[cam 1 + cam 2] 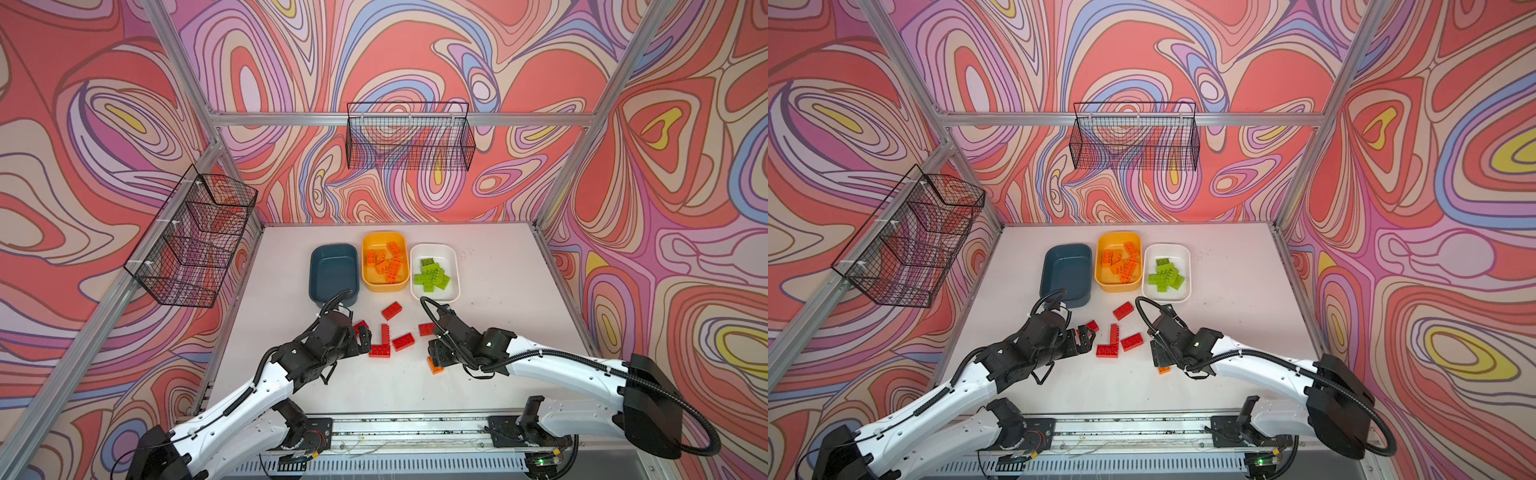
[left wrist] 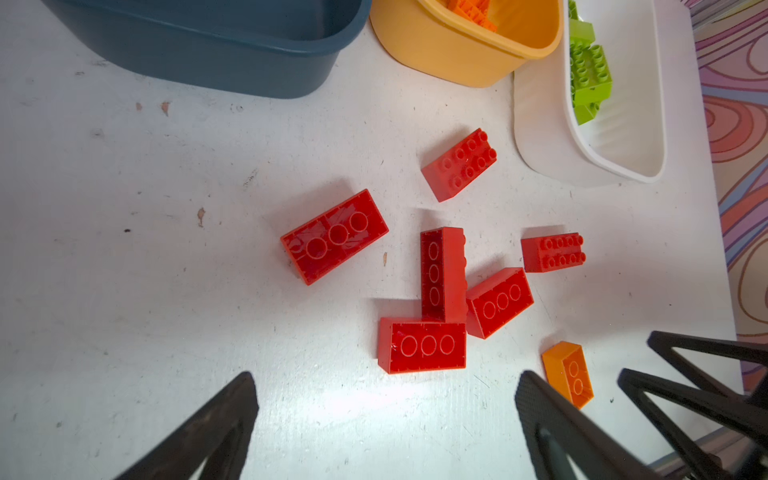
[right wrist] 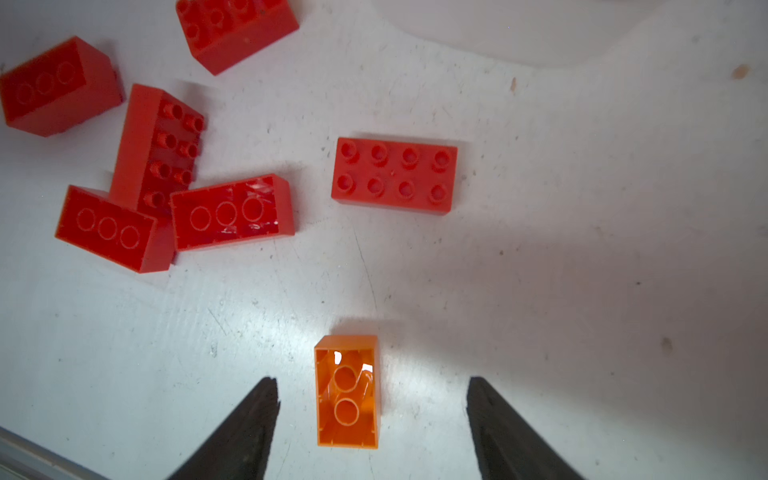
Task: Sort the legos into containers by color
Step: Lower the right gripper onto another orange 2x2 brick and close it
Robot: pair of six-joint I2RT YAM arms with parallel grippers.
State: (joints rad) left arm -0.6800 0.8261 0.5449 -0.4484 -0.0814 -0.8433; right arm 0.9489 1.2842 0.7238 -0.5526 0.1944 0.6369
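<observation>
Several red legos point(image 1: 392, 311) lie loose on the white table in front of three trays. The dark teal tray point(image 1: 332, 270) holds nothing I can see, the yellow tray point(image 1: 370, 241) holds orange legos point(image 1: 390, 262), and the white tray point(image 1: 451, 266) holds green legos point(image 1: 432, 276). One small orange lego point(image 3: 347, 390) lies hollow side up on the table between the fingers of my right gripper point(image 3: 372, 380). That gripper is open, with a gap on each side of the brick. My left gripper point(image 2: 387, 376) is wide open over bare table, just short of an L of two red legos point(image 2: 422, 345).
Black wire baskets hang on the back wall point(image 1: 409, 137) and the left wall point(image 1: 195, 241). Aluminium frame posts bound the table's sides, and a rail point(image 1: 415, 428) runs along its front edge. The two grippers stand close together near the table's middle.
</observation>
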